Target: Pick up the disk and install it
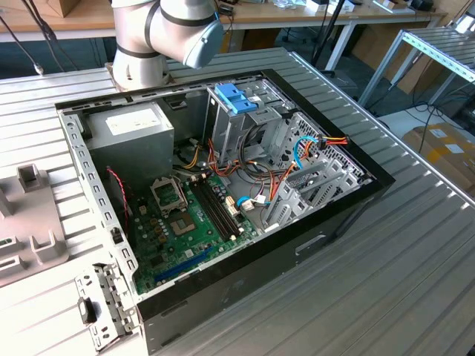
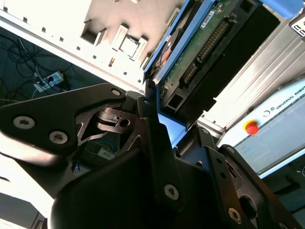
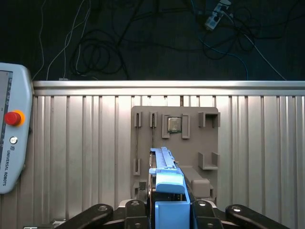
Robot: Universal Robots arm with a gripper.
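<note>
- The disk (image 3: 167,183): dark-grey drive in a light-blue carrier, green circuit board exposed on 1 face.
- Held edge-on, seemingly clamped in the tool (image 3: 169,212), above the counter (image 3: 71,152).

Open black computer case (image 1: 312,248) lies on ribbed metal surface (image 1: 386,282). Inside case: green motherboard (image 1: 178,230); grey power supply (image 1: 133,133) just beside it; metal drive cage (image 1: 312,182) toward exterior view's right; red, yellow and blue wires (image 1: 315,144) near cage.

First wrist view: grey fixture plate (image 3: 190,148) on surface, square chip (image 3: 174,125) seated in one pocket. Grey pendant (image 3: 12,152) with red button (image 3: 13,118) well apart from plate. Cables (image 3: 95,47) and power strip (image 3: 217,12) on dark floor beyond surface edge.
</note>
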